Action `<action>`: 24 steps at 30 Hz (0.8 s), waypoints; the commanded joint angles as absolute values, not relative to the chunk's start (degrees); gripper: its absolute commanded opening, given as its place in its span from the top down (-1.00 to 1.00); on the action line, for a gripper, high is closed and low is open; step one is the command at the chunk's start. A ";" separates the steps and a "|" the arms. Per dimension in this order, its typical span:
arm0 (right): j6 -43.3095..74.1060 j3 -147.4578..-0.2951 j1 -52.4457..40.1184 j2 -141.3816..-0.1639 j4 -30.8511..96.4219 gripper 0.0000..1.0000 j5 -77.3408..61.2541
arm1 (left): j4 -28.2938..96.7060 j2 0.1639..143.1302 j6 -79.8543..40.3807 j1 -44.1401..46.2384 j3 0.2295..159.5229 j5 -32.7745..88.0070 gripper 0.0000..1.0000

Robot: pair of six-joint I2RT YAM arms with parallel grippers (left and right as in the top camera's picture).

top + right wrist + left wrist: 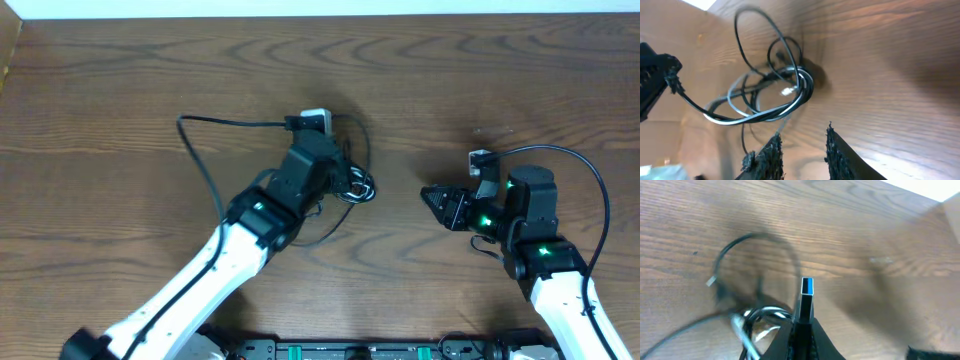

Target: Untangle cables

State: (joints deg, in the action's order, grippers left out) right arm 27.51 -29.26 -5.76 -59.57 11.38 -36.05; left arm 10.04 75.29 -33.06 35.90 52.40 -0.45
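Observation:
The cables, one black and one white, hang in a knotted bundle (357, 188) from my left gripper, above the table's middle. In the right wrist view the bundle (771, 100) shows as several overlapping loops. My left gripper (340, 170) stands over the bundle and is shut on a black USB plug (805, 300) with a blue-tipped metal end, which sticks out past the fingertips (802, 326). Black and white strands (760, 316) lie just left of it, and a black loop (755, 239) curls beyond. My right gripper (436, 198) is open and empty to the right of the bundle, its fingers (802, 145) apart from it.
The wood table (480, 70) has a pale far edge (320, 8). Thicker black robot cables (195, 150) (598, 190) arc beside the left arm and the right arm. The left arm's black body (651, 75) shows at the left of the right wrist view.

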 commanded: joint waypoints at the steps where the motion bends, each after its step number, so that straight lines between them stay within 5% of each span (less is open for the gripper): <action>1: 31.55 -30.20 -6.44 -59.29 12.19 0.41 -40.45 | 10.63 73.36 -31.44 35.92 52.84 1.32 0.85; 14: 48.42 -30.20 -16.73 -61.41 11.40 0.16 -31.09 | 7.68 73.71 -43.64 35.90 52.84 4.10 0.85; 24: 49.56 -30.20 -28.58 -75.68 -6.31 0.15 -20.69 | 6.72 73.69 -46.76 35.92 52.84 8.05 0.85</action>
